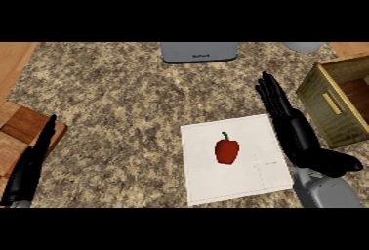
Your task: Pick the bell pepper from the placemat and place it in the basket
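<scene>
A red bell pepper [227,150] with a green stem lies on the white placemat [216,183] in the middle of the counter. My right hand [292,128] stretches out open just right of the pepper, over the mat's right edge, fingers straight and pointing away from me, not touching the pepper. To its right stands the wooden basket [324,105], its inside partly cut off by the view's edge. My left hand [30,166] rests open at the lower left, far from the mat.
A grey appliance [199,52] sits at the counter's far edge, with a pale round object [302,47] to its right. A wooden block [22,128] lies at the left, beside my left hand. The speckled counter [115,107] stretches between them.
</scene>
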